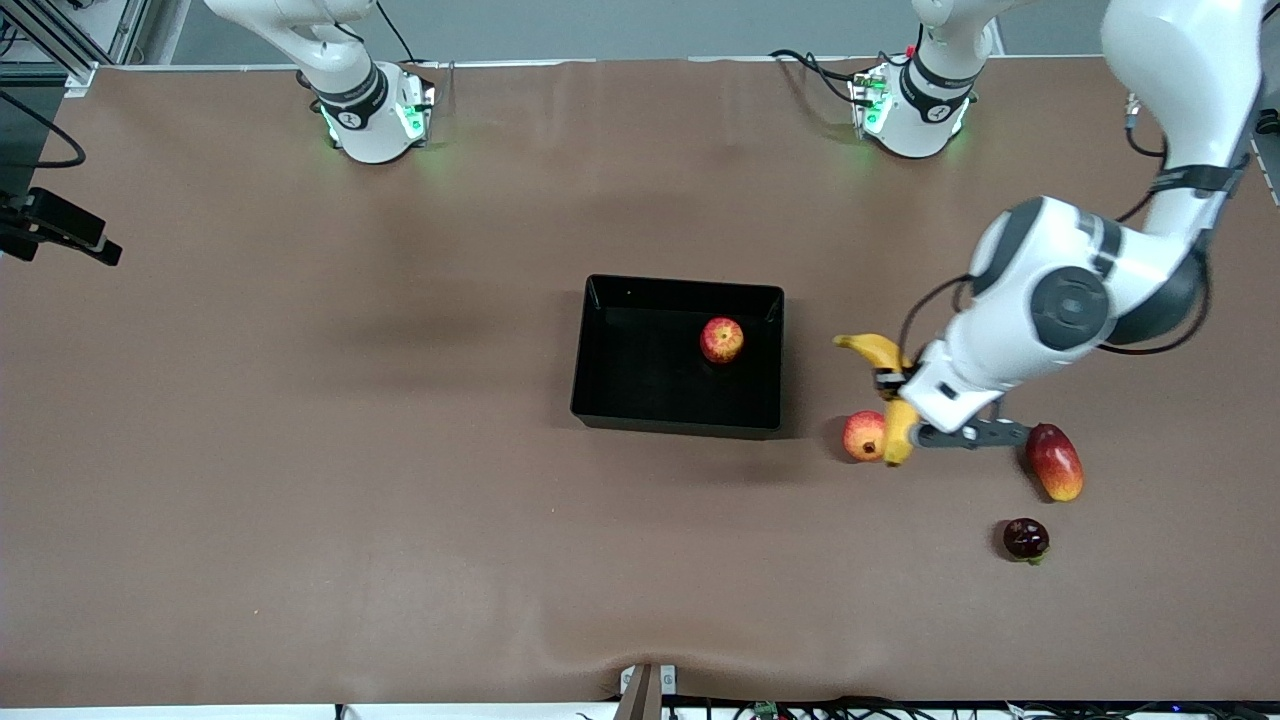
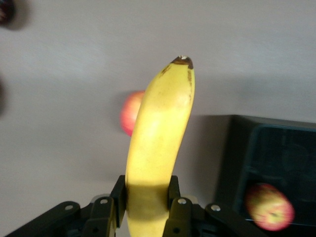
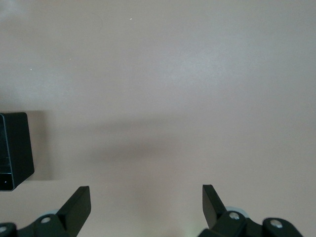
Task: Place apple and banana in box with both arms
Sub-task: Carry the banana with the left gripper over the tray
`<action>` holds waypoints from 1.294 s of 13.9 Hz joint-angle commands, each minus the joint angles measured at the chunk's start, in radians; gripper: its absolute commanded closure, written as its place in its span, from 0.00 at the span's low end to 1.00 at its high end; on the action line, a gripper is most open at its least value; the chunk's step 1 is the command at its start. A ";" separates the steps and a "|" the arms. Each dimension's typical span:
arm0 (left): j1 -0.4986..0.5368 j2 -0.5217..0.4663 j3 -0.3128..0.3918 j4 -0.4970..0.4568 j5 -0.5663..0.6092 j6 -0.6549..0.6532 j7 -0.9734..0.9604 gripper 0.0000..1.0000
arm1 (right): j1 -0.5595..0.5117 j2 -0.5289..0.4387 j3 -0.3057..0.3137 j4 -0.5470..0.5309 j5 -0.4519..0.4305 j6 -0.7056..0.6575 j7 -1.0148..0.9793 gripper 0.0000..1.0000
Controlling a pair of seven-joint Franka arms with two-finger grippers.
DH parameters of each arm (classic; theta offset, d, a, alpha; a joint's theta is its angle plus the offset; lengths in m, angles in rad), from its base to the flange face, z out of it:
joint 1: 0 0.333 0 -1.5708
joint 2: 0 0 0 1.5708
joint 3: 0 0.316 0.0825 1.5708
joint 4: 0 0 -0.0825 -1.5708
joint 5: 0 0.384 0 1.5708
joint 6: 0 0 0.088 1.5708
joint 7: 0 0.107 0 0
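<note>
The apple already lies inside the box, toward the corner closest to the left arm's end of the table, so that half of the task looks done. The banana step is in hand: the left tool is pinching the banana across its lower body, with the fruit standing up out of the fingers and its dark tip pointing away from the wrist. Tool and banana hang in the air over the bare table just beside the box, above an orange-red round fruit that sits on the table beneath them. A mango and a small dark fruit lie farther toward the left arm's end.

The next move, as I judge it, calls for carrying the banana sideways over the box wall, lowering it clear of the apple, then releasing.

The right tool is spread wide and holds nothing; it waits over bare table with a corner of the box at the edge of its wrist view. In the front view that arm's base shows, and its gripper at the left edge.

The left tool's contact pads are hidden by the banana, and part of the banana is covered by the wrist in the front view.
</note>
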 commanded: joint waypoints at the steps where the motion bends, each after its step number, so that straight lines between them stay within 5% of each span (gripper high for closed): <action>1: -0.106 0.035 -0.002 0.056 0.000 -0.023 -0.133 1.00 | -0.023 -0.002 0.012 0.026 0.000 -0.013 -0.007 0.00; 5: -0.263 0.115 0.009 0.125 0.002 -0.012 -0.285 1.00 | -0.028 -0.001 0.012 0.031 0.000 -0.013 -0.007 0.00; 13: -0.584 0.255 0.170 0.262 0.095 0.005 -0.488 1.00 | -0.029 0.001 0.012 0.031 -0.003 -0.011 -0.007 0.00; 18: -0.696 0.296 0.254 0.265 0.094 0.100 -0.489 1.00 | -0.028 0.003 0.012 0.031 -0.001 -0.016 -0.007 0.00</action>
